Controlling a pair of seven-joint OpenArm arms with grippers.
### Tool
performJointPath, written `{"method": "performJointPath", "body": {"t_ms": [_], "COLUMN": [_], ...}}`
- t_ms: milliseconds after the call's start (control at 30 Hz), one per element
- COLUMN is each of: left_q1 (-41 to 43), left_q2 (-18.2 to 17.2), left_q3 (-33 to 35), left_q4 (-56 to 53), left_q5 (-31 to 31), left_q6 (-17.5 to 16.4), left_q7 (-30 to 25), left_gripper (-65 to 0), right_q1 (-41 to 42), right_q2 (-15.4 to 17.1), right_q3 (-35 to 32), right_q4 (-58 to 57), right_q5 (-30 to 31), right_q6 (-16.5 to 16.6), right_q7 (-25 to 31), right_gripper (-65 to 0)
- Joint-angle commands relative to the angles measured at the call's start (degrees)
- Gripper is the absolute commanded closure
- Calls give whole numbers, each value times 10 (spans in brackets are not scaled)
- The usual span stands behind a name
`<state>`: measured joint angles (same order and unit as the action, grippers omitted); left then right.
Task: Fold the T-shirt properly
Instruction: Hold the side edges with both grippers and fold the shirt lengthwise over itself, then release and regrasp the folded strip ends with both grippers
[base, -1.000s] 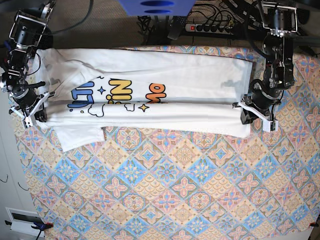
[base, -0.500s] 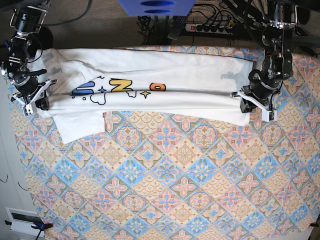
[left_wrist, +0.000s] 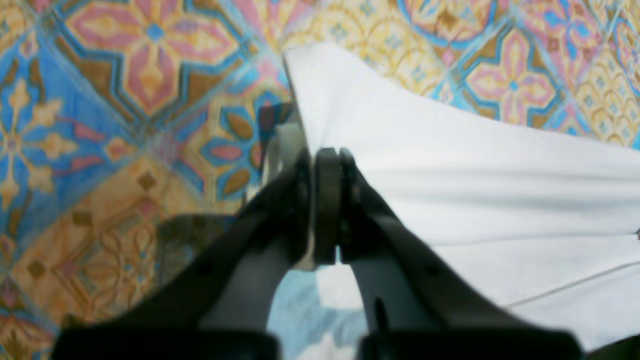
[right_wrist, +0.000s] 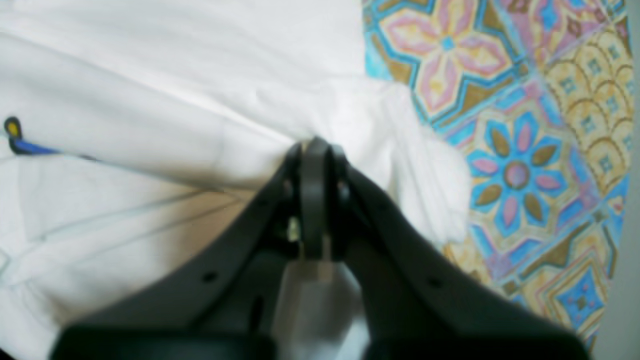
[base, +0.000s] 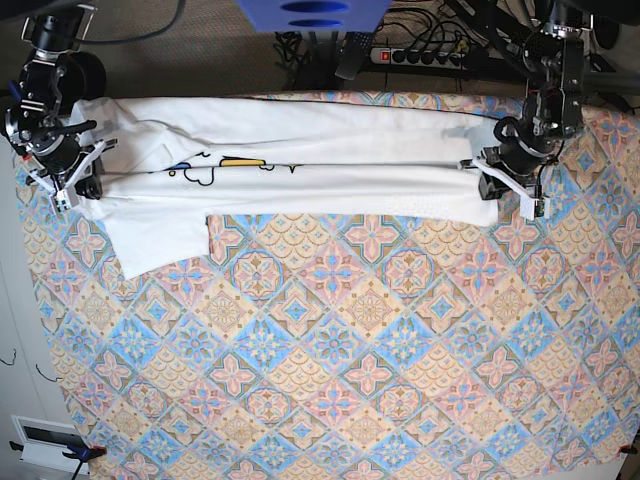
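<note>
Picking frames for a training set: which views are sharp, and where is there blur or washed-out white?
Base view: sharp, evenly lit; tablecloth pattern crisp. Left wrist view: soft all over, left pincer blurred up close, T-shirt nearly featureless white. Right wrist view: right pincer out of focus, cloth bright with folds only faint.

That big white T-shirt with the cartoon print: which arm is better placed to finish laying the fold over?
Neither clearly. The left gripper and the right gripper each pinch one end of the white cotton T-shirt, so probably both move together.
</note>
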<state>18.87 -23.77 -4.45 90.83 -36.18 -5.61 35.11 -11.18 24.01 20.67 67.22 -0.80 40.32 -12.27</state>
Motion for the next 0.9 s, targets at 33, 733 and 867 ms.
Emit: {"method": "performJointPath", "body": {"t_ms": [33, 733, 867], "left_q1": [-6, 2, 5], "left_q2": [-9, -9, -9], "left_q3": [-3, -6, -6], "left_q4": [11, 6, 6], "left_q5": [-2, -1, -1], "left_q6": [0, 6, 20], "left_q7": [-12, 47, 48], "left_gripper": [0, -169, -171], "right_q1": [8, 8, -10], "right_q2": [15, 15, 15], "right_q3": [4, -27, 6], "right_q4": [7, 12, 40], "right_q5": [10, 9, 9], "right_q6": [-3, -3, -3], "right_q7": [12, -9, -9], "right_gripper": [-3, -212, -217]}}
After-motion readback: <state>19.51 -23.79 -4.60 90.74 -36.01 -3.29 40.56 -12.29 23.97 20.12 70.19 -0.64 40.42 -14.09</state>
